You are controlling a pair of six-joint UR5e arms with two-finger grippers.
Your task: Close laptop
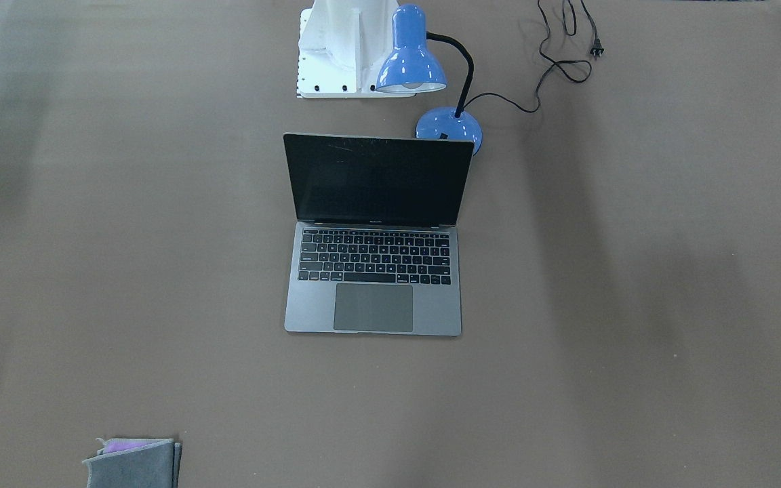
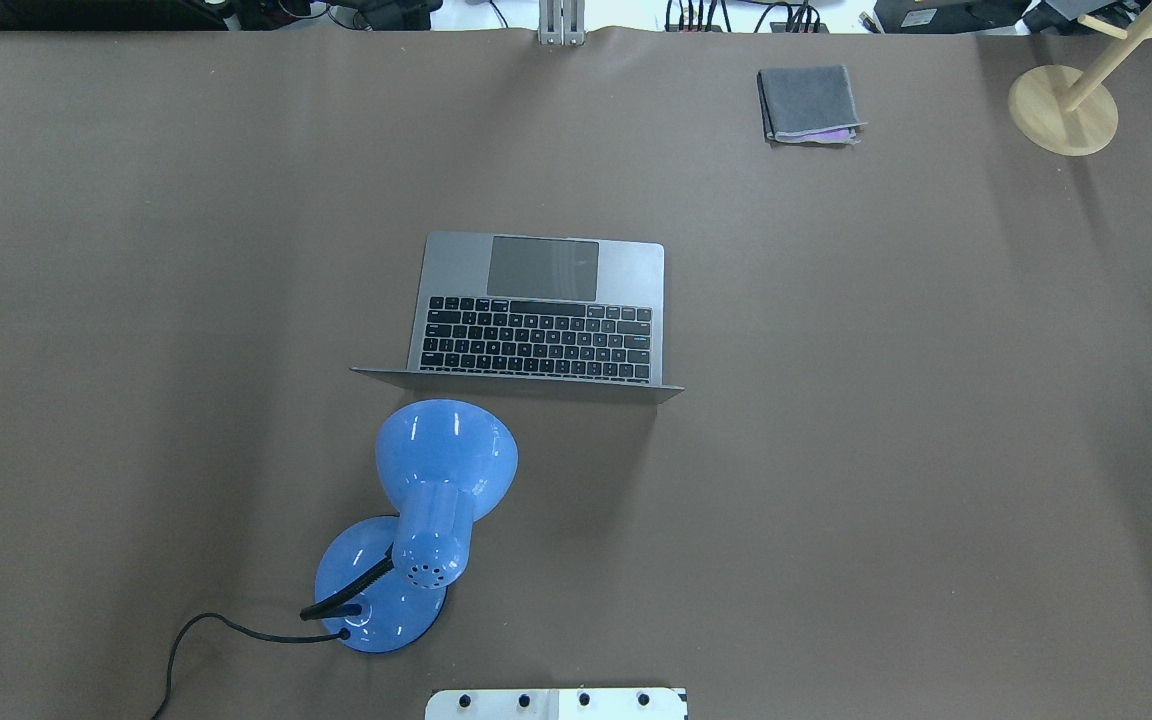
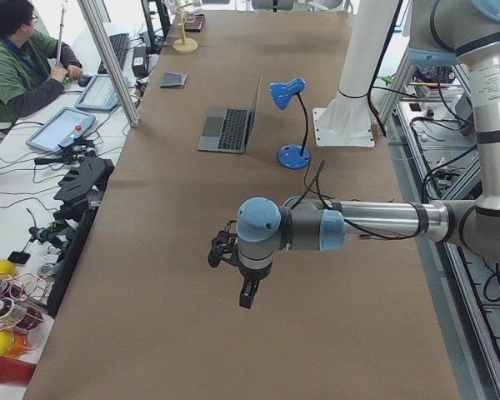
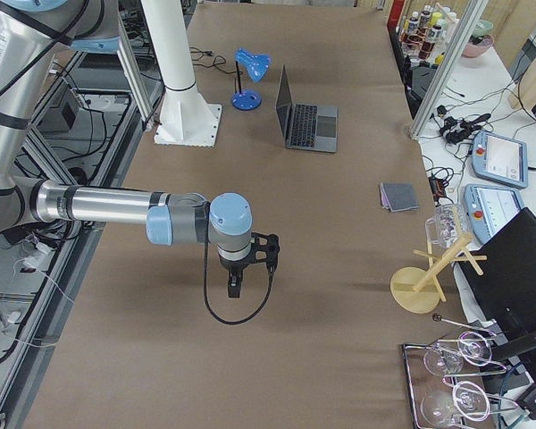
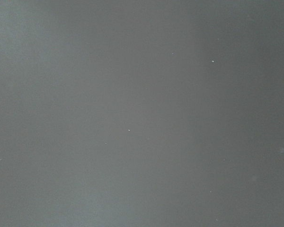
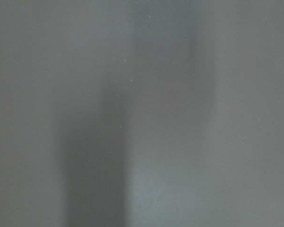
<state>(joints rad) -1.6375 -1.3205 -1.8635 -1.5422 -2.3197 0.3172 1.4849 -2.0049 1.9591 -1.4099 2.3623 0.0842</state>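
Observation:
The space-grey laptop [image 1: 373,308] stands open in the middle of the brown table, its black screen upright and facing away from the robot. It also shows in the overhead view [image 2: 536,265], the exterior left view [image 3: 225,127] and the exterior right view [image 4: 309,125]. My left gripper [image 3: 246,296] hangs over the table's left end, far from the laptop. My right gripper [image 4: 233,288] hangs over the right end, also far off. Both show only in the side views, so I cannot tell whether they are open or shut. Both wrist views show only bare table.
A blue desk lamp [image 2: 441,470] stands just behind the laptop's lid on the robot's side, its cord [image 1: 553,64] trailing on the table. A folded grey cloth [image 2: 808,103] and a wooden stand [image 2: 1063,108] lie at the far right. The white robot base [image 1: 339,51] is behind the lamp.

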